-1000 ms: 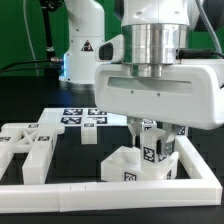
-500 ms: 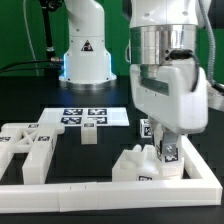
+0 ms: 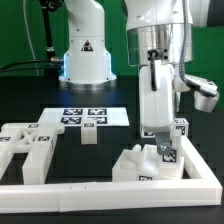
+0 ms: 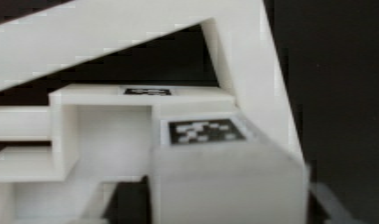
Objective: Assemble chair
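The chair [image 3: 143,165] is a partly built white blocky piece with black-and-white tags, standing in the near right corner of the border rail. My gripper [image 3: 161,138] hangs straight down over it and is shut on an upright tagged chair post [image 3: 167,150] that stands on the assembly. In the wrist view the white post [image 4: 230,185] fills the space between the jaws, a tag [image 4: 205,132] shows on the chair block, and my fingertips show at the bottom edge.
The long white L-shaped border rail [image 3: 90,188] runs along the front and up the right side [image 4: 186,35]. Loose white chair pieces [image 3: 25,148] lie at the exterior view's left. A small white block [image 3: 88,135] stands by the marker board [image 3: 92,115]. The robot base stands behind.
My wrist has turned about its vertical axis, so the hand now shows edge-on. It has shifted slightly toward the exterior view's right, still on the post.
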Controlling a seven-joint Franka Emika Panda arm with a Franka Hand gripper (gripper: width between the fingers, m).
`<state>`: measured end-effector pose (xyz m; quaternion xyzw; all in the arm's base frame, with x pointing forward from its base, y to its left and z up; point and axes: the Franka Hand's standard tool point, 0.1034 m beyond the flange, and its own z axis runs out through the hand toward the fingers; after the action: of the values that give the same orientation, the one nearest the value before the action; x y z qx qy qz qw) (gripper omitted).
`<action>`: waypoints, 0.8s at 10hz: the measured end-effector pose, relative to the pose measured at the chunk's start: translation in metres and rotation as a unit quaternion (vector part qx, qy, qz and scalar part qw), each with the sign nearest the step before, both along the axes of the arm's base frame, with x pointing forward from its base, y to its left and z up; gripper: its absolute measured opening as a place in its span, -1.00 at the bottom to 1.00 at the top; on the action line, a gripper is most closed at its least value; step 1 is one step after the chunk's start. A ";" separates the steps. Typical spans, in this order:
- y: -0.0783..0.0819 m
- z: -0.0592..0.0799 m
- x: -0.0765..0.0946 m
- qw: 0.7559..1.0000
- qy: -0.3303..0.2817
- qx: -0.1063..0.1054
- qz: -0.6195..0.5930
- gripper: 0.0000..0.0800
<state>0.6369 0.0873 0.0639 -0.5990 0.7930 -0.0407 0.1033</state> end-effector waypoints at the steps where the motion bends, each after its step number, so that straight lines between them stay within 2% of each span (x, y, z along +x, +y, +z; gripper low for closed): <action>1: 0.000 0.000 0.000 1.000 -0.001 -0.002 0.008 0.33; 2: 0.002 0.005 0.006 0.992 -0.013 -0.027 0.125 0.56; 4: 0.010 0.004 0.004 0.960 -0.023 -0.054 0.273 0.61; 6: 0.007 0.004 0.005 0.941 -0.025 -0.070 0.330 0.62; 8: 0.006 0.004 0.006 0.903 -0.027 -0.094 0.419 0.62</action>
<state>0.6426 0.0929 0.0674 -0.8817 0.4582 -0.0844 0.0751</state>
